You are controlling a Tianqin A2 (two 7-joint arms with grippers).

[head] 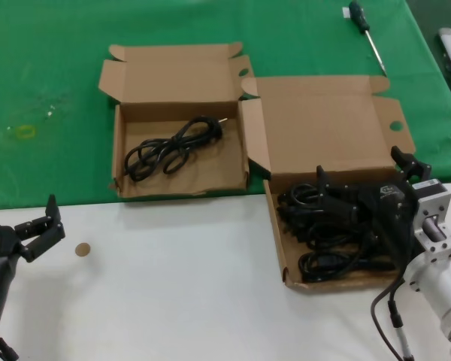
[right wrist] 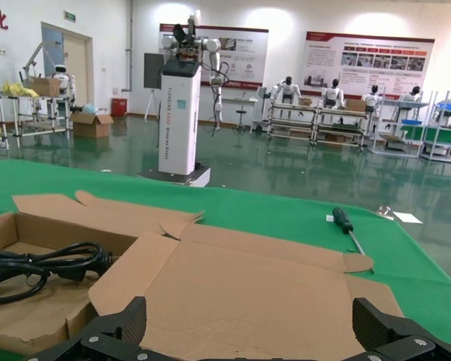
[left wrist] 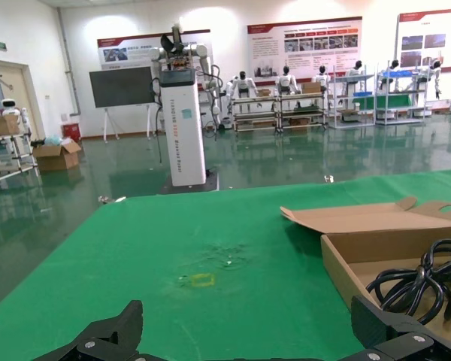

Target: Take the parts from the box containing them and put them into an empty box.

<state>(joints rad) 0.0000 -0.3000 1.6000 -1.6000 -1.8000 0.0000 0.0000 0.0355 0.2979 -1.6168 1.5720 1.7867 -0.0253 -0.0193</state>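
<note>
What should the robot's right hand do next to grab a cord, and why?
Probably lower the right gripper a little and close on one cord. It hovers open over the full box, where several cords lie piled, and holds nothing yet. The other box has one cord in it. The left gripper waits open over the white table.

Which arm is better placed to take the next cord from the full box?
The right. Its pincer hangs over the cords in the full box; the left pincer waits far off.
</note>
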